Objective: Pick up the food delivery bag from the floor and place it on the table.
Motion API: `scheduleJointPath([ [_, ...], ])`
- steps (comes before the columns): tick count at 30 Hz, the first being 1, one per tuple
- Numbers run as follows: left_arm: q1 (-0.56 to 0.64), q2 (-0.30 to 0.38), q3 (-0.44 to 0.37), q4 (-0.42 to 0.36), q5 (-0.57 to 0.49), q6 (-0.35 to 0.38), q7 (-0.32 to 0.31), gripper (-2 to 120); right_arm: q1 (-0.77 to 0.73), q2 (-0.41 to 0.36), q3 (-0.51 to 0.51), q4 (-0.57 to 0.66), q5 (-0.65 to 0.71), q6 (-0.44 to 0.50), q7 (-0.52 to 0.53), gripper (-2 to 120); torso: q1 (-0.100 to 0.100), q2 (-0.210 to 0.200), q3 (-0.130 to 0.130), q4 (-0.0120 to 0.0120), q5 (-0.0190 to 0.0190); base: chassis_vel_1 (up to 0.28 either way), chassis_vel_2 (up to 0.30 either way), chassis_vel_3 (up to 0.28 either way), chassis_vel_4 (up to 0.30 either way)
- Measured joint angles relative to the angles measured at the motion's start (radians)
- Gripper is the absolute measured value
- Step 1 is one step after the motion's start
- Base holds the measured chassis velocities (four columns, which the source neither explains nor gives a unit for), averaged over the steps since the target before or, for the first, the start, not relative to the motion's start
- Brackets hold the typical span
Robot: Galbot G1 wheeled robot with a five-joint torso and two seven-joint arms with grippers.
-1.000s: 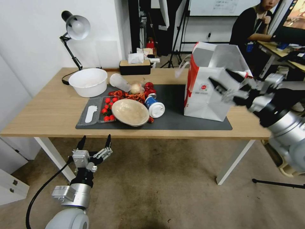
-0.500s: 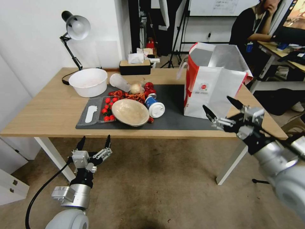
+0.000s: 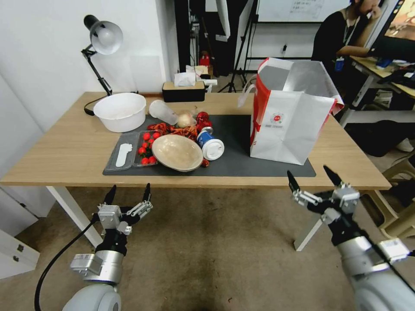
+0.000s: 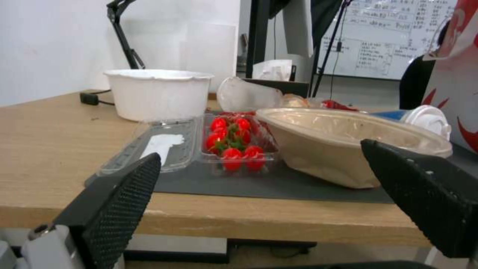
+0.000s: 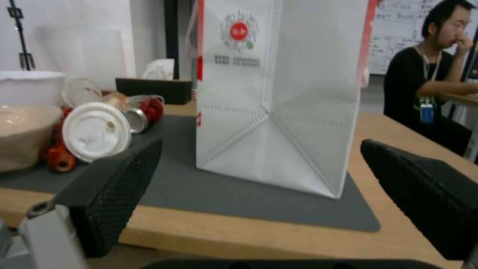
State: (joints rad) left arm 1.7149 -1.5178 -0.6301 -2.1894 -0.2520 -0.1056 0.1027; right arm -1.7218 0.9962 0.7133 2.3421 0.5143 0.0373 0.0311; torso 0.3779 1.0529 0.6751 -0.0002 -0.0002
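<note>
The food delivery bag (image 3: 287,119), white with red sides and a small red logo, stands upright on the right end of the dark grey mat (image 3: 235,147) on the table (image 3: 65,151). The right wrist view shows the food delivery bag (image 5: 279,97) straight ahead on the mat. My right gripper (image 3: 314,181) hangs open below the table's front edge, in front of the bag, holding nothing. My left gripper (image 3: 128,193) is open and empty below the front edge, on the left side.
On the mat's left lie a beige bowl (image 3: 177,152), a tray of cherry tomatoes (image 3: 147,149), a tipped blue cup (image 3: 210,146) and a plastic cup. A white bowl (image 3: 120,111), a desk lamp (image 3: 97,52) and a tissue box (image 3: 183,90) stand behind. Bare floor lies below.
My right gripper, open throughout, has drawn back from the bag and dropped below the table's front edge. The bag stays standing on the mat. The left arm has not moved.
</note>
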Motion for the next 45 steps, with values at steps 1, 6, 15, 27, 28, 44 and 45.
scheduleJointPath([
  [1,0.000,0.000,0.000,0.001,0.000,-0.001,0.000,100,-0.014,0.023,-0.010,-0.012,-0.023,0.020,0.008,100,0.000,0.000,0.000,0.0000,0.0000,0.000,0.000,0.000,0.000],
  [6,0.000,0.000,0.001,0.002,-0.001,-0.002,0.000,100,-0.043,0.067,-0.032,-0.045,-0.080,0.072,0.016,100,0.000,0.000,0.000,0.0002,0.0001,0.000,0.000,0.000,0.000],
  [15,0.001,0.003,0.001,0.006,-0.001,-0.006,0.002,100,-0.058,0.159,-0.105,-0.155,-0.184,0.146,0.047,100,0.000,0.000,0.000,0.0002,0.0002,0.000,0.000,0.000,0.000],
  [27,0.003,0.003,-0.001,0.011,0.000,-0.012,0.001,100,-0.049,0.170,-0.122,-0.163,-0.204,0.138,0.064,100,0.000,0.000,0.000,0.0002,0.0002,0.000,0.000,0.000,0.000],
  [28,0.003,0.003,-0.001,0.011,0.000,-0.012,0.001,100,-0.049,0.170,-0.122,-0.163,-0.204,0.138,0.064,100,0.000,0.000,0.000,0.0002,0.0002,0.000,0.000,0.000,0.000],
  [44,0.006,0.011,-0.003,0.003,0.006,-0.012,0.001,100,-0.051,0.173,-0.119,-0.158,-0.209,0.136,0.065,100,0.000,0.000,0.000,0.0001,0.0002,0.000,0.000,0.000,0.000],
  [45,0.007,0.011,-0.003,0.002,0.006,-0.012,0.001,100,-0.051,0.174,-0.119,-0.158,-0.209,0.136,0.064,100,0.000,0.000,0.000,0.0001,0.0002,0.000,0.000,0.000,0.000],
])
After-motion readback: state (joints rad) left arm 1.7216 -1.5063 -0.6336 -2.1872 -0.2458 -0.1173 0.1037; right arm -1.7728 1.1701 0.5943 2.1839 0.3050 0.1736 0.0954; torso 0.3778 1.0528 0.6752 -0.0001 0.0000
